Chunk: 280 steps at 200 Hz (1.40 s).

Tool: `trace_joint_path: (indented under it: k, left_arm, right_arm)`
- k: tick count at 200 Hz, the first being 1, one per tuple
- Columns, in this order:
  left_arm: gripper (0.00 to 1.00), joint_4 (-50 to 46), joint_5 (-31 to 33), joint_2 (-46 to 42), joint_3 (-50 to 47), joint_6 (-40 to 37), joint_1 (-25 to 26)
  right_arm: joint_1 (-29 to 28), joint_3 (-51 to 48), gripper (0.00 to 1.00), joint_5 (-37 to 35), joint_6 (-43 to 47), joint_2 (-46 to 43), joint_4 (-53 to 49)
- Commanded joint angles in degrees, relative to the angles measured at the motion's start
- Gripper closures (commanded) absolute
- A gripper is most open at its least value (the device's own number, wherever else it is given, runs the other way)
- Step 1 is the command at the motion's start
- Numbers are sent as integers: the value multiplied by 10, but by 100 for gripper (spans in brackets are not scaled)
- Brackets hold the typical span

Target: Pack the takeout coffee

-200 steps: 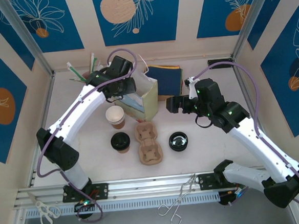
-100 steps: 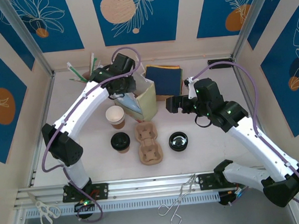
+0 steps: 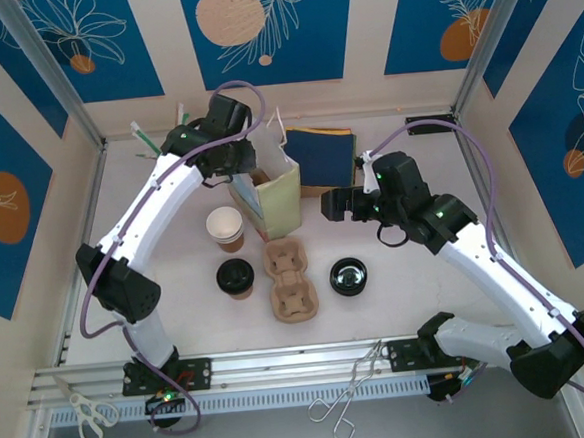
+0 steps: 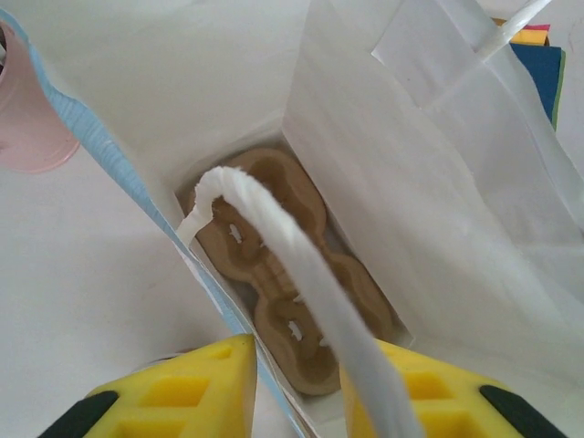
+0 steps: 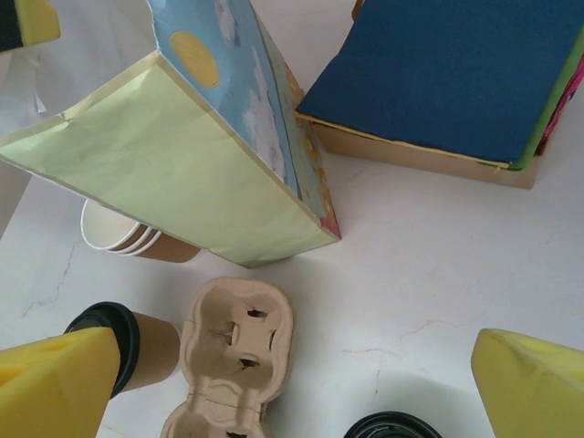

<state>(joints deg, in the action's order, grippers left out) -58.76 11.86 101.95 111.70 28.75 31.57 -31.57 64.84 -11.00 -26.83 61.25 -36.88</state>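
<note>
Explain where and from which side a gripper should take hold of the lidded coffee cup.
Grip the lidded coffee cup by its brown wall under the black lid, coming from the robot's left, likely. It stands upright and round; the cup carriers crowd its right, the open cup stands behind.

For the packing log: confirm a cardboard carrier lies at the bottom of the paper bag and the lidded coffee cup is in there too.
No: the top external view shows the lidded coffee cup on the table, outside the paper bag. The cardboard carrier is at its bottom.
</note>
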Motion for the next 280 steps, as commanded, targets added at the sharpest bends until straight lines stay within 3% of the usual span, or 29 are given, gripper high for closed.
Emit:
trace_joint_path:
  k: [1,32,113,139,173,225,280]
  left_arm:
    - [69,-19,-13,12,11,-16,-7]
    - [62,-12,-25,0,-5,-7,-7]
    - [28,-9,-45,-76,-22,16,0]
    - [25,-6,-47,-105,-29,20,2]
    - [0,0,-49,-149,-49,25,2]
    - [0,4,-17,-227,-107,20,0]
    - [0,-8,3,-278,-144,3,-21]
  right_arm:
    - [3,15,1,13,8,4,-5]
    - [1,18,1,19,9,7,-7]
    - [-38,52,1,8,20,27,-20]
    - [-73,89,1,-16,33,43,-33]
    - [-109,170,1,-33,49,86,-62]
    - [-142,315,1,-67,65,203,-98]
    - [-132,493,0,-69,69,345,-173]
